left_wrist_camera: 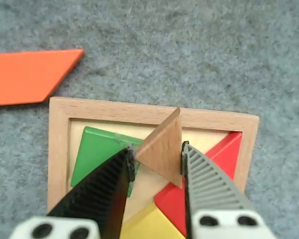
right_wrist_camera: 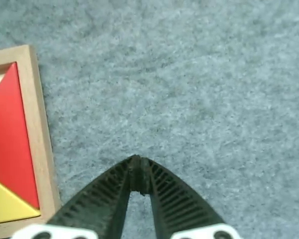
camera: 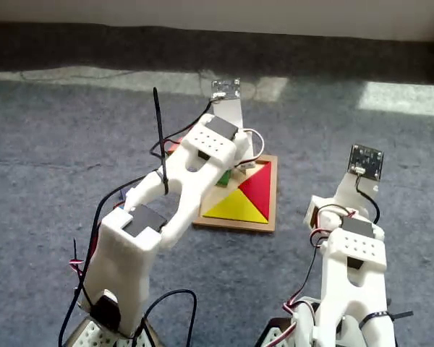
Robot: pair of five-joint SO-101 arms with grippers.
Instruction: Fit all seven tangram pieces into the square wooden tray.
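The square wooden tray lies on the grey carpet and holds a green piece, a red triangle and a yellow triangle. My left gripper is opening around a plain wooden triangle, just above the tray's far half. An orange parallelogram lies on the carpet beyond the tray. In the high view the left arm covers the tray's left part. My right gripper is shut on nothing, over bare carpet beside the tray.
Grey carpet surrounds the tray, with a sunlit strip at the far side. Cables trail from both arms. The right arm stands to the right of the tray.
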